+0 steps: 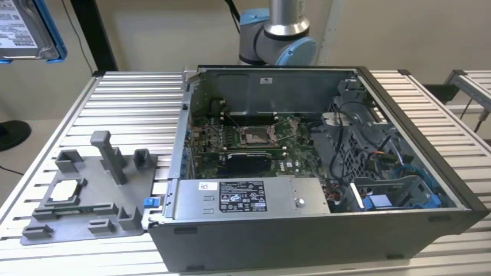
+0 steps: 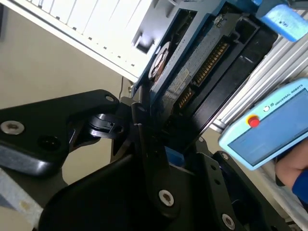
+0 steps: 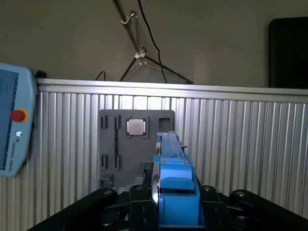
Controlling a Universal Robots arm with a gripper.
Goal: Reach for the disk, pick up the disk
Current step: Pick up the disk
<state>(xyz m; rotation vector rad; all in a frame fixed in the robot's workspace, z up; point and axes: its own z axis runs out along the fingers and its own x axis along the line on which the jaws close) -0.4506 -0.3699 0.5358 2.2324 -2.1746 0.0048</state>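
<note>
Jaws of the gripper (image 3: 174, 211) are pinching the disk (image 3: 173, 180) edge-on. It is hanging well clear of the desk (image 3: 240, 144); pickup is looking complete.

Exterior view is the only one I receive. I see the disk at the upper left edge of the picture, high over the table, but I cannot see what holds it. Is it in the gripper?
Observer: Yes. In both wrist views the gripper has its black fingers closed on the disk, which stands on edge between them.
Operator: What does the arm's camera see beyond it?
Observer: In the first wrist view, the grey fixture with the square chip lies on the ribbed table past the disk.
Operator: Anything else nearby?
Observer: A light blue pendant with a red button shows in both wrist views, beside the table.
</note>
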